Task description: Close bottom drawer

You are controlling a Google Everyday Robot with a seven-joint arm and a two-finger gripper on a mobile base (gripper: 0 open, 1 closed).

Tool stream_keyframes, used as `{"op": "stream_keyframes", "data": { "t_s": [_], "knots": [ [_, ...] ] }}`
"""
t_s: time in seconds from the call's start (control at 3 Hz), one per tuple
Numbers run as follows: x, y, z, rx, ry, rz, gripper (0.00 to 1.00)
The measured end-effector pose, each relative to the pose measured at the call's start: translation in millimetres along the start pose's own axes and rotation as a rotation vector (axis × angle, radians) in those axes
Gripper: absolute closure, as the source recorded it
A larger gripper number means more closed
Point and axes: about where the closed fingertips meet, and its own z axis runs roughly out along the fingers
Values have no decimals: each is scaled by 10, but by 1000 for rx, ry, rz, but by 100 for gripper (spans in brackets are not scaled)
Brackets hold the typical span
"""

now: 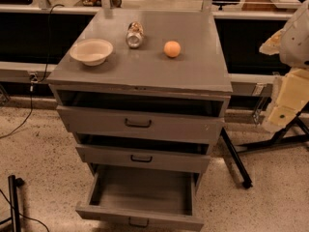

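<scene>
The grey metal cabinet (145,71) stands in the middle of the view with all three drawers pulled out to some degree. The bottom drawer (140,215) is pulled out the farthest; its inside (140,190) is bare, and its small dark bail handle (138,222) sits at the lower edge of the view. The middle drawer (142,158) and the top drawer (140,123) are each out a short way. My gripper (287,100) is the cream and white part at the right edge, level with the cabinet top, well right of and above the bottom drawer.
On the cabinet top lie a white bowl (91,50), a can on its side (134,35) and an orange (172,49). Black stand legs (236,163) cross the floor right of the cabinet. A black post (13,202) and a cable (29,100) are at the left.
</scene>
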Motion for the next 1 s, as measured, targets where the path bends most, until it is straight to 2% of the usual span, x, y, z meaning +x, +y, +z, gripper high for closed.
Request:
{"op": "stream_keyframes", "data": {
  "t_s": [0.33, 0.67, 1.0],
  "knots": [
    [0, 0, 0, 0, 0, 0, 0],
    [-12, 13, 366, -46, -43, 5, 0],
    [-58, 213, 1310, -142, -123, 11, 0]
  ]
}}
